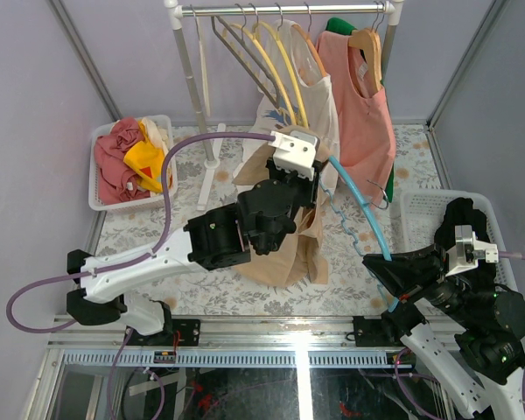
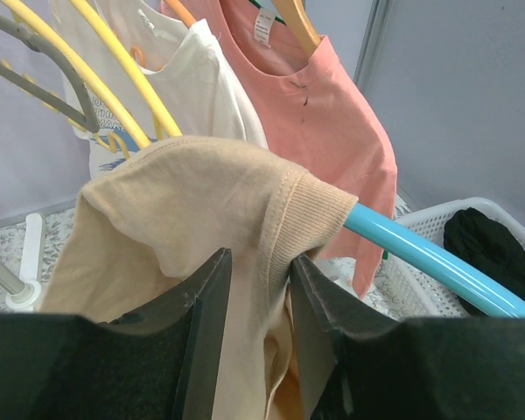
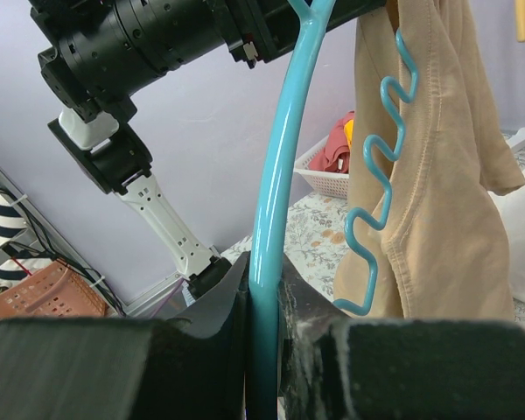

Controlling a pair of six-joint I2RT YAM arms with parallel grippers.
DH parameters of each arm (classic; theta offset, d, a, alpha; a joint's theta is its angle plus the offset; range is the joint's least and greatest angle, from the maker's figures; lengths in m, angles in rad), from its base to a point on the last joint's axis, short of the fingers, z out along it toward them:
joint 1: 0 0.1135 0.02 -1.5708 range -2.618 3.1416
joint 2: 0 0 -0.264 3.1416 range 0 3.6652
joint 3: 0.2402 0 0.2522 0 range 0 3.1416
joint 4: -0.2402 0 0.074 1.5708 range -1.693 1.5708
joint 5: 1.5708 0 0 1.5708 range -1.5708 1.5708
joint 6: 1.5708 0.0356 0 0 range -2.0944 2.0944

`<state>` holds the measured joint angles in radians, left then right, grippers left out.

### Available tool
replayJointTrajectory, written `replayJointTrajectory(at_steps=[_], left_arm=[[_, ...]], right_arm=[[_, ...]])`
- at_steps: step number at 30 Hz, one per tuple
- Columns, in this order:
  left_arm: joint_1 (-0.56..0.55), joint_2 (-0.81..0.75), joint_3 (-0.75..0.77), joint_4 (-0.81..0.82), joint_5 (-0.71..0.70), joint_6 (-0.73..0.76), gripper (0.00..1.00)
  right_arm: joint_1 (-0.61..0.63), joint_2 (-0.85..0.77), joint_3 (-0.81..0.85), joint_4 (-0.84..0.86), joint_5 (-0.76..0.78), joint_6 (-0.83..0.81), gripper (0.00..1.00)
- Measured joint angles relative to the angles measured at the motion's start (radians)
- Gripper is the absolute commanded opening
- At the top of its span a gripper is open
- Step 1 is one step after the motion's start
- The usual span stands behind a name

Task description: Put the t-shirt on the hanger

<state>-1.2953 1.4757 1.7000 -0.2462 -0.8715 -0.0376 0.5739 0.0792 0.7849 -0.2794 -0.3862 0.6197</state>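
Observation:
The tan t-shirt (image 1: 289,249) hangs in mid-air over the table centre, its ribbed neck draped over one end of the light-blue hanger (image 1: 363,206). My left gripper (image 1: 308,178) is raised at the shirt's top. In the left wrist view it (image 2: 258,280) is part open around the shirt's (image 2: 184,192) collar fabric, with the hanger's arm (image 2: 429,254) poking out of the neck to the right. My right gripper (image 1: 389,280) is shut on the hanger's other arm (image 3: 284,166), seen pinched between the fingers (image 3: 264,280). The wavy lower bar (image 3: 381,184) lies against the shirt (image 3: 446,201). The hook is visible in the top view.
A clothes rack (image 1: 289,10) at the back holds yellow hangers (image 1: 284,61), a white printed shirt (image 1: 319,96) and a salmon top (image 1: 367,114). A white basket (image 1: 101,188) with clothes stands at the left. Another white basket (image 1: 420,214) stands at the right, holding a black garment (image 2: 499,254).

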Motion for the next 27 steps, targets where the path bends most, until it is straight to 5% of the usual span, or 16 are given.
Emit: replayJointTrajectory(at_steps=[11,18,27], left_arm=[[0.009,-0.002,0.000,0.003,0.011,0.011,0.36],[0.018,0.058,0.027,0.008,0.016,0.039,0.00],[-0.024,0.069,0.090,0.002,0.013,0.069,0.00]], right_arm=[[0.000,0.000,0.000,0.000,0.000,0.000,0.00],[0.000,0.000,-0.001,0.000,0.000,0.001,0.00],[0.000,0.000,0.000,0.005,0.005,0.002,0.00]])
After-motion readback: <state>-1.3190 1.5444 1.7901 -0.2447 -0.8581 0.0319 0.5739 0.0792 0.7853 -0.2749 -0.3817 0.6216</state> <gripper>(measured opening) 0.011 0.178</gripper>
